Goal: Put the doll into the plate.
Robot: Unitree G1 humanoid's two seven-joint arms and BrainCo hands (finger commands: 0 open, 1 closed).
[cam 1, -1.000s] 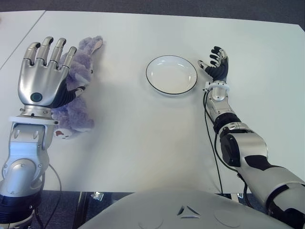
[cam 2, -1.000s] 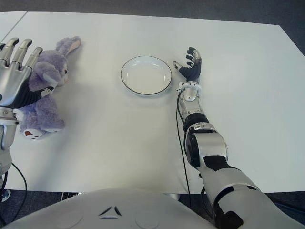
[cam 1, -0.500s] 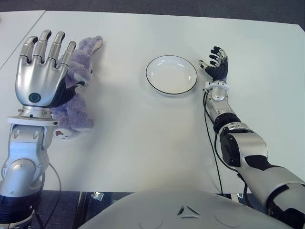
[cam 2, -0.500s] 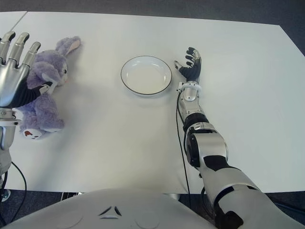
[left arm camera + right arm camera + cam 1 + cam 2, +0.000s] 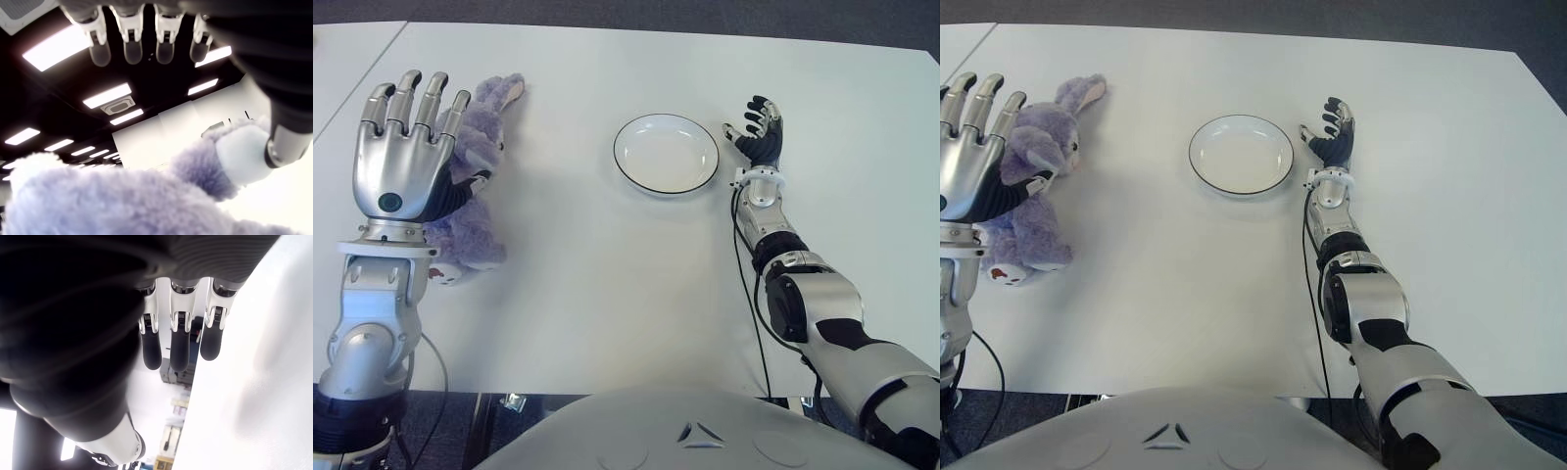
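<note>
The left hand is raised at the left side of the desk, fingers straight and spread, palm facing mostly down and closed on nothing — the doll is not gripped. Below that palm and a little to its right, partly hidden by it, lies the doll, a purple plush rabbit on the desk surface. Its long axis runs near-to-far: the feet point toward the robot, and the head and ears point away, leaning a little to the right. In the left wrist view the fur fills the space just under the palm, with the thumb down beside a pale patch of the plush; whether the thumb actually touches it I can't tell.

So the doll sits beneath the left hand and a shade to its right, close enough that the fingers would only need to curl down over the body to take it.

The plate stands empty further right, well apart from the doll. The right hand shows just beside the plate's right edge, fingers loosely open and holding nothing — far from the doll, so the left hand looks the natural one for this pick.
</note>
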